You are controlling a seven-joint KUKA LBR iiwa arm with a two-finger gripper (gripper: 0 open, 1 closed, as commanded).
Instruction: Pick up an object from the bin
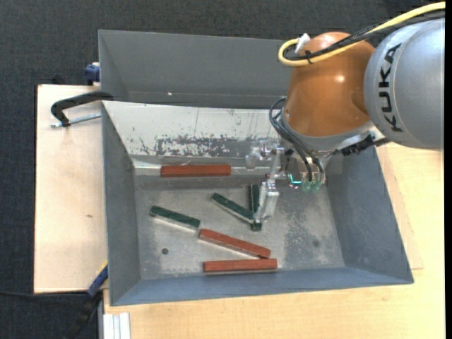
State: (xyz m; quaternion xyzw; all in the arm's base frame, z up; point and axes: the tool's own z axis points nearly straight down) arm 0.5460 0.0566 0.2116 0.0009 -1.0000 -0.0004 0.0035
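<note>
Hanging at frame centre, gripper (258, 219) reaches low into grey bin (367, 210), tip at right end of diagonal dark green bar (230, 204). Pincer state: cannot tell. Just below, red-brown bar (234, 244); second green bar (174, 218) further left, well apart.

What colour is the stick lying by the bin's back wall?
The stick is reddish-brown; the camera view shows it best.
</note>
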